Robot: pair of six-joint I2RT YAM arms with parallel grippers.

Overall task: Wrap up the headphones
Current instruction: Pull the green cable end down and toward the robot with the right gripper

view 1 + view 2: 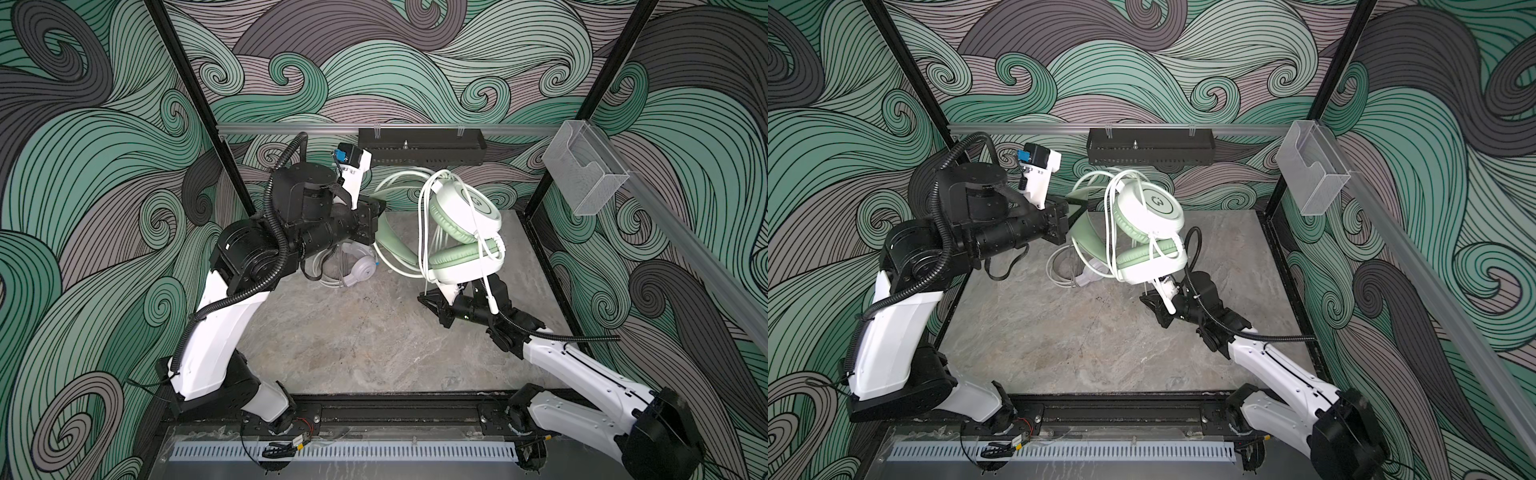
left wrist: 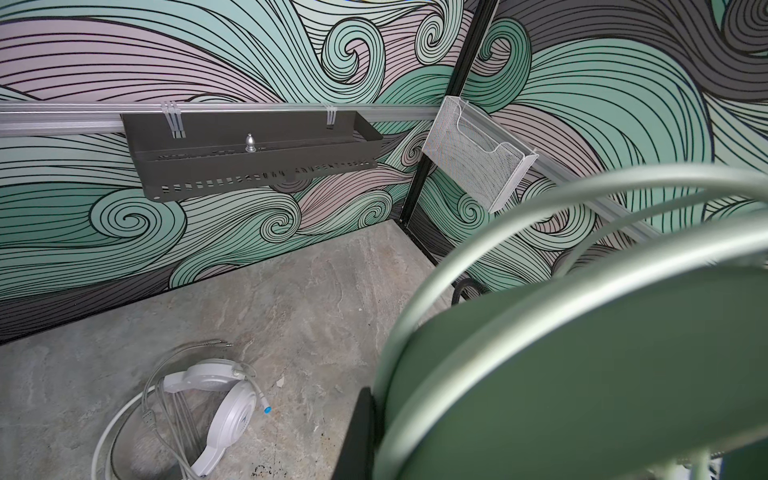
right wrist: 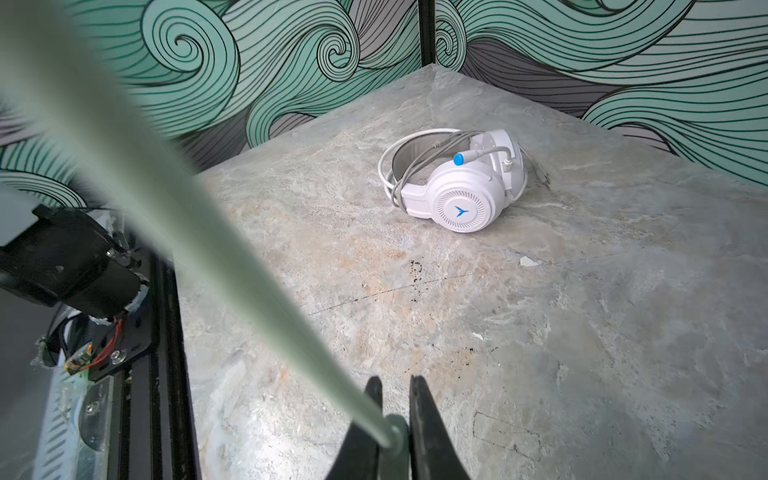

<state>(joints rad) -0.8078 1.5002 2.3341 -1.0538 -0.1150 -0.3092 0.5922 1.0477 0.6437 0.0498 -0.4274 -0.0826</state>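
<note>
The right fingers [image 3: 420, 415] pinch the cable [image 3: 208, 232] of the mint headphones [image 1: 473, 203], held aloft between the arms with the left fingers [image 2: 362, 432] seemingly pressed onto the headband [image 2: 582, 374], while the white headphones [image 3: 457, 199] lie on the table [image 3: 561, 340].

Both top views look steeply down from high over the front edge of the bench [image 1: 353, 345]. They are nearly equal, offset slightly sideways, and cover the whole cell. The left wrist camera sits hard against the mint headband [image 2: 582, 374], which fills its lower right, and faces the black tray [image 2: 249, 166]. The right wrist camera looks low across the bench past its claw [image 3: 395, 380] and the blurred mint cable [image 3: 216, 232]. Both wrist views share the white headset [image 2: 232, 415].
</note>
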